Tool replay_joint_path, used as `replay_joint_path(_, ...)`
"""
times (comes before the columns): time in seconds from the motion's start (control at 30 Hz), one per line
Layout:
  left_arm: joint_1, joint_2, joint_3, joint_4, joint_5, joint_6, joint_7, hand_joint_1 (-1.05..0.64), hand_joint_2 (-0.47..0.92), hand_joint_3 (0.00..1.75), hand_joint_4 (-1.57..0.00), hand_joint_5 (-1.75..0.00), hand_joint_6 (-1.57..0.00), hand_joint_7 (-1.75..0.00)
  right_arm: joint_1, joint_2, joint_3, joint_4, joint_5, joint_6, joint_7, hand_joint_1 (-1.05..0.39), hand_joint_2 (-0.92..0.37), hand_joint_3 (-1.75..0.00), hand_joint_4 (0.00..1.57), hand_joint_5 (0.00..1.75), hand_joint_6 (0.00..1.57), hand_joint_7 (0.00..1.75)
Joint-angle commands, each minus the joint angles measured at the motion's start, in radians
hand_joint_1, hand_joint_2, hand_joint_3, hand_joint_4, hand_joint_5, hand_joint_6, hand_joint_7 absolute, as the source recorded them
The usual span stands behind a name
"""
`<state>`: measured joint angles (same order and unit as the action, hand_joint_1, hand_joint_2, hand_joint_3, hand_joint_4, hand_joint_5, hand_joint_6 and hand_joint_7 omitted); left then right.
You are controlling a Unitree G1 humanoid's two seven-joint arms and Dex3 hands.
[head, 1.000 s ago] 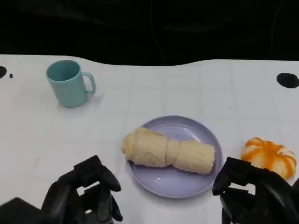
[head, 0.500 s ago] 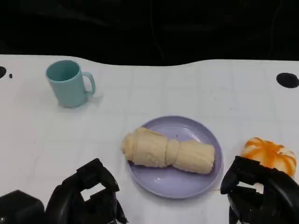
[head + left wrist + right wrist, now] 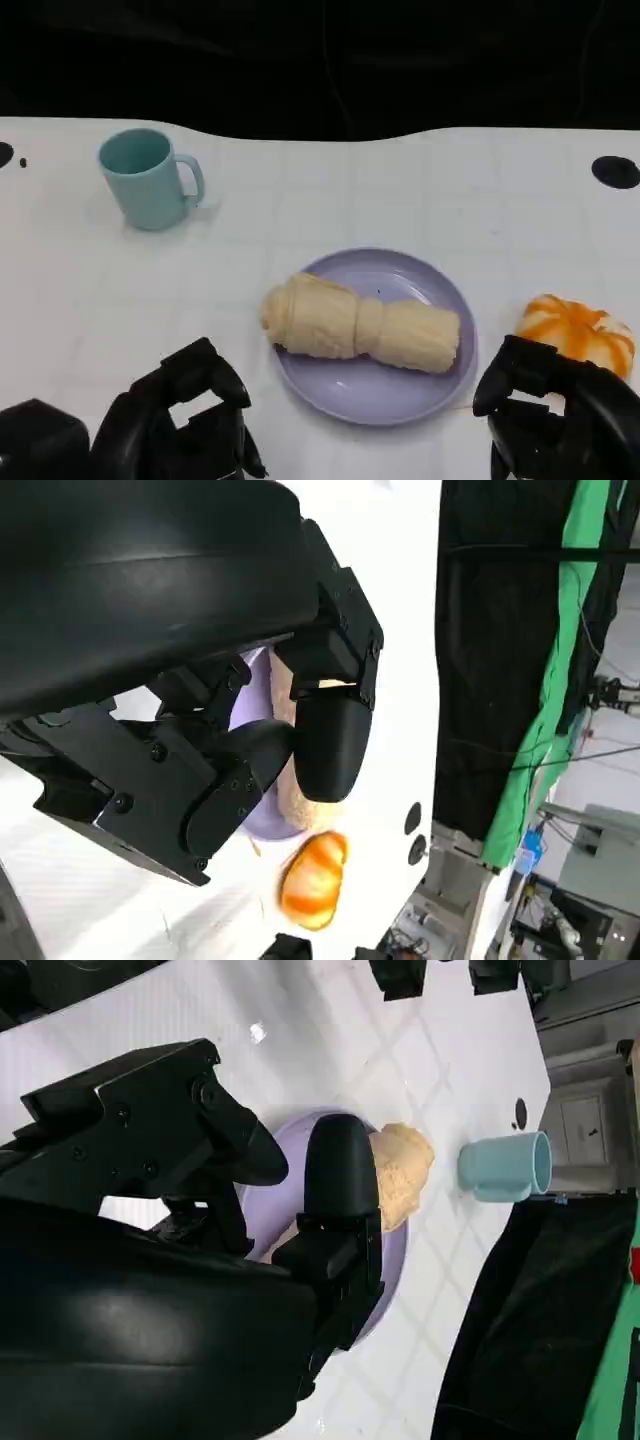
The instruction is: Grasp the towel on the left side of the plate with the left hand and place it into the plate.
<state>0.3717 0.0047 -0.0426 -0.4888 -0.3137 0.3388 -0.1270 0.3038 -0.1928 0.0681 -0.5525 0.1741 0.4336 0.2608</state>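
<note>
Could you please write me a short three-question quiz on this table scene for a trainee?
1. True or false: the towel lies across the plate, with one end over the plate's left rim.
2. Which thing sits to the right of the plate? A) the cup B) the orange-and-white pumpkin-shaped object C) a spoon
3. Fill in: the left hand holds ____.

Key: 1 true; 2 B; 3 nothing, as it is above the table at the near edge, apart from the towel, like the right hand.
</note>
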Motion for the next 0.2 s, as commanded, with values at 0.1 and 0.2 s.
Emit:
replay_joint_path(0.1,0.012,0.028,0.006,-0.023,0.0,0.01,-0.005,-0.08,0.46,1.38,-0.88,-1.75,-0.73,-1.67,0.006,-0.011,0.003,-0.031,-0.005,0.011,-0.007,0.0,-0.62,-1.14,0.75,1.75,0.59,1.61)
replay_joint_path(0.2,0.01,0.031,0.01,-0.022,-0.005,0.014,-0.003,-0.09,0.45,1.37,-0.87,-1.75,-0.73,-1.66,0.006,-0.01,0.008,-0.031,-0.009,0.008,-0.009,0.0,-0.63,-1.14,0.74,1.75,0.58,1.61)
